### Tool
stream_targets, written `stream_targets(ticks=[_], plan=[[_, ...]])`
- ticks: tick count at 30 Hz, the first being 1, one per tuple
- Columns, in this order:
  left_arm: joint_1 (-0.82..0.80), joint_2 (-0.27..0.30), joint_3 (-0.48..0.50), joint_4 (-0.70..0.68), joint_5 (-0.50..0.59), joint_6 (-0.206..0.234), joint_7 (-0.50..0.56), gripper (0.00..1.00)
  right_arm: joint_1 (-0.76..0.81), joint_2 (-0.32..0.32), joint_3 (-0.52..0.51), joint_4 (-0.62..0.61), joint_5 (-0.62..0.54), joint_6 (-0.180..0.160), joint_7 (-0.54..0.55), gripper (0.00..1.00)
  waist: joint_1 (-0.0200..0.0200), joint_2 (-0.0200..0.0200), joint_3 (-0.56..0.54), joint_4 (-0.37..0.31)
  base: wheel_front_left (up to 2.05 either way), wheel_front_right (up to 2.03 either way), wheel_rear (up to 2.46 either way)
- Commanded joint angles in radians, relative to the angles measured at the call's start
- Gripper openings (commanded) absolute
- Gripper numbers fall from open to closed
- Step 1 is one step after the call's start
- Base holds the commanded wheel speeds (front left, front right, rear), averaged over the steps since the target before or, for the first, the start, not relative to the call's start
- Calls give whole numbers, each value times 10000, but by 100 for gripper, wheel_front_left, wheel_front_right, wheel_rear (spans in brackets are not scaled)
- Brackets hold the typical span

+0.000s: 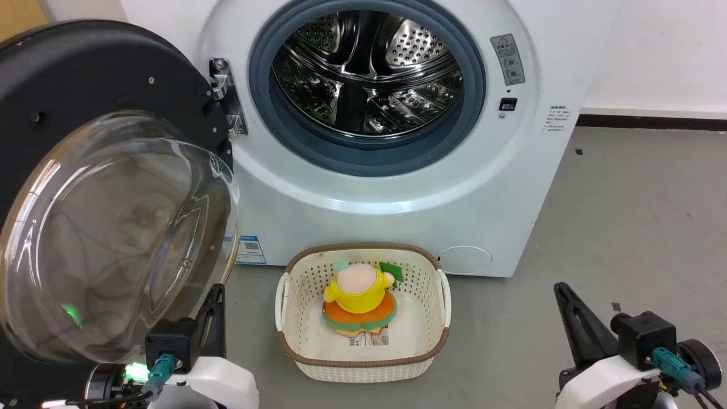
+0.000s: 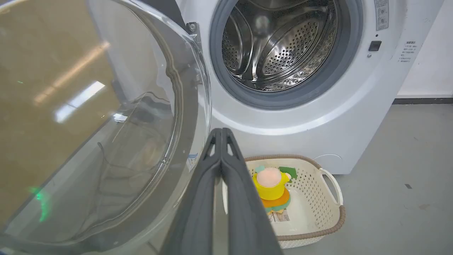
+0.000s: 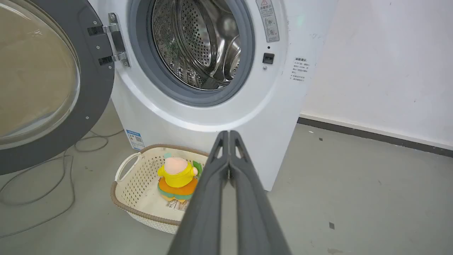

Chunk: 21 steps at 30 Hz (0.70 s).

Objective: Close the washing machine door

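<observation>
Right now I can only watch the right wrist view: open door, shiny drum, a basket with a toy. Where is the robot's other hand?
Observer: The left hand sits low beside the bulging glass of the washing machine door, pointing up in the head view.
Operator: Is it open to grab something?
Observer: No, the left wrist view shows its two fingers pressed together, holding nothing.
Operator: Do my own fingers hide anything?
Observer: Yes, a round cap low on the front of the washing machine, just beyond the basket's right corner.
</observation>
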Motion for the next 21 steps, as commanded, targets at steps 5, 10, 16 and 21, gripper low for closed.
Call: stream_targets(ticks=[5, 10, 16, 21], plan=[[-148, -5, 3, -39, 30, -41, 3, 0, -139, 47, -1, -37, -76, 8, 14, 0, 0, 0, 0, 0, 0, 0, 0], [-148, -5, 3, -39, 30, -41, 3, 0, -139, 47, -1, -37, -76, 8, 14, 0, 0, 0, 0, 0, 0, 0, 0], [1, 0, -6, 0, 0, 2, 0, 100, 1, 0, -4, 2, 2, 0, 0, 100, 0, 0, 0, 0, 0, 0, 0], [2, 0, -34, 18, -41, 26, -44, 100, 4, 1, -13, 11, 80, 0, -43, 100, 0, 0, 2, -1, 0, 0, 0]])
